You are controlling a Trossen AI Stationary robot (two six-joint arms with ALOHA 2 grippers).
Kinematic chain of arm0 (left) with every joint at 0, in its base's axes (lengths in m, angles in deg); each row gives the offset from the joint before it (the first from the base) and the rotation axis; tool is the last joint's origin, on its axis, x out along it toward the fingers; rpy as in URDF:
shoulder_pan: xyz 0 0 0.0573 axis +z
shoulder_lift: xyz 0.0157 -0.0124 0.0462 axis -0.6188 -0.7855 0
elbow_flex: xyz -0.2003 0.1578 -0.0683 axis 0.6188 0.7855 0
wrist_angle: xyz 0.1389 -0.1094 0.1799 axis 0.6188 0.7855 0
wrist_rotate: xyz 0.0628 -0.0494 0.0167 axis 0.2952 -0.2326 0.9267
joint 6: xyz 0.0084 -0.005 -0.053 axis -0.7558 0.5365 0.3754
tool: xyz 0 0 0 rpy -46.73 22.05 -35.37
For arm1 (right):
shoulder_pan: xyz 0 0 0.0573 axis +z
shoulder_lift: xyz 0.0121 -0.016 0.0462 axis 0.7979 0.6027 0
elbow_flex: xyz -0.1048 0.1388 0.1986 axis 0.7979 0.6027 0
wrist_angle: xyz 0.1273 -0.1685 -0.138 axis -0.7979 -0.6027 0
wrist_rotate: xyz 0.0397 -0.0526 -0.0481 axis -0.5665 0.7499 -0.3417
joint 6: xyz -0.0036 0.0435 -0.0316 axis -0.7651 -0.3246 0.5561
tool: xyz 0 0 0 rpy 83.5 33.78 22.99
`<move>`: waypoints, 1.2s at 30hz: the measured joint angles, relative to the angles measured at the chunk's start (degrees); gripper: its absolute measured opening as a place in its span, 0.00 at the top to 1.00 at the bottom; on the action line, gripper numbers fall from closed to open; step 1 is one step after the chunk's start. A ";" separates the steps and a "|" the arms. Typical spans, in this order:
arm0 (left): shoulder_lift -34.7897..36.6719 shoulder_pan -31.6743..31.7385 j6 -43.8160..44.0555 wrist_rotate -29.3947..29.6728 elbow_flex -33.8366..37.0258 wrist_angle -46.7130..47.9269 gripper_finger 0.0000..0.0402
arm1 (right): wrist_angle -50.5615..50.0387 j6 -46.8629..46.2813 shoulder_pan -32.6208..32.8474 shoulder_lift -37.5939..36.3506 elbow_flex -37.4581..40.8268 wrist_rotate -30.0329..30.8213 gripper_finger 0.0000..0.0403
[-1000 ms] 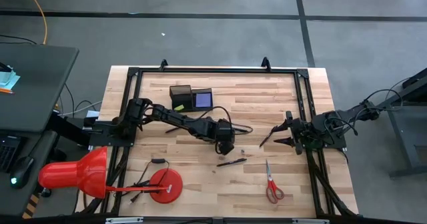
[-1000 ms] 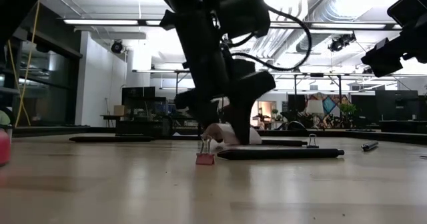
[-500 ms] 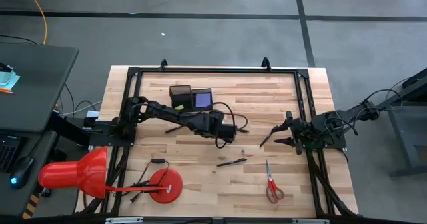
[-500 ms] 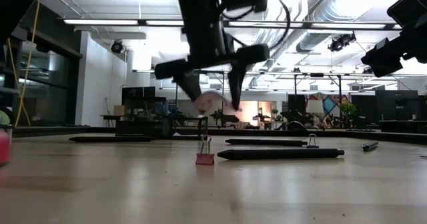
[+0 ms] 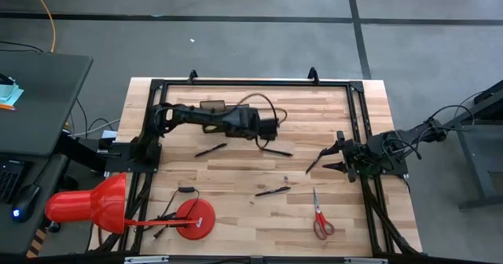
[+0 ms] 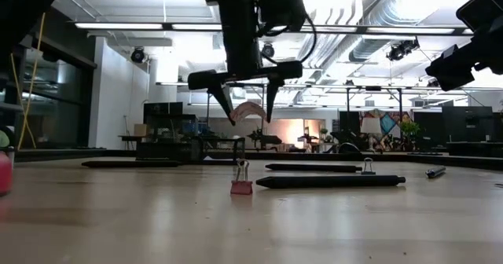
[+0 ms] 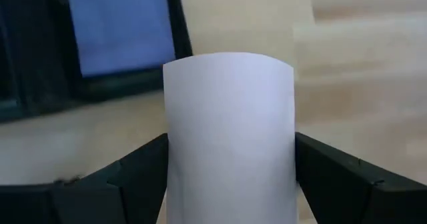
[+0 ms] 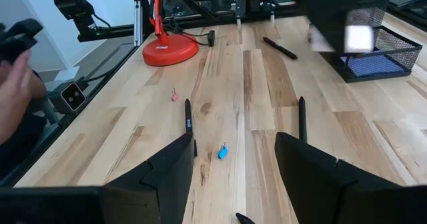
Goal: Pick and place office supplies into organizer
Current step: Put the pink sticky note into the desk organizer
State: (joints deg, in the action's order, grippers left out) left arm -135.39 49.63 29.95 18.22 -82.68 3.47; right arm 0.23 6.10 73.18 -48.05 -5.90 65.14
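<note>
My left gripper (image 5: 271, 128) hangs above the table just right of the black organizer (image 5: 214, 105), shut on a pink sticky-note pad (image 6: 247, 111). In the left wrist view the pad (image 7: 229, 137) fills the gap between the fingers. The organizer's compartment beyond it holds a purple pad (image 7: 120, 31). My right gripper (image 5: 324, 160) waits open and empty at the table's right. Slim black pens (image 5: 211, 149) (image 5: 275, 151) (image 5: 273, 191) lie flat on the wood, and red-handled scissors (image 5: 321, 217) lie near the front right. My left gripper pinches the pink pad by two opposite edges (image 7: 170, 151) between its two fingers (image 7: 143, 167). The fingers point down from above. The pad is bowed up between them and hangs lifted clear of the table.
A red desk lamp (image 5: 86, 205) with its round base (image 5: 196, 219) stands at the front left. A small pink binder clip (image 6: 241, 185) and a blue one (image 8: 222, 152) sit mid-table. A person's hand (image 8: 17, 84) shows beyond the table edge.
My left gripper has risen from the middle of the table with the pink pad and carried it toward the far edge, to beside the organizer. The pad, which lay on the wood, is now lifted clear.
</note>
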 joint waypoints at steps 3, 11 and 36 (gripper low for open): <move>0.01 2.84 0.56 -0.90 0.01 0.34 0.30 | 0.00 0.03 0.00 0.01 0.00 0.00 0.49; 0.01 10.02 0.31 -4.09 0.01 2.17 0.30 | 0.00 0.01 0.00 -0.01 0.00 0.00 0.49; 0.01 11.47 -0.88 0.23 2.04 7.25 0.30 | 0.00 0.02 0.00 0.01 0.00 0.00 0.49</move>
State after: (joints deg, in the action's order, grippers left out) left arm -135.38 61.10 29.07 18.44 -80.63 10.72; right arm 0.23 6.12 73.18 -48.04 -5.90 65.14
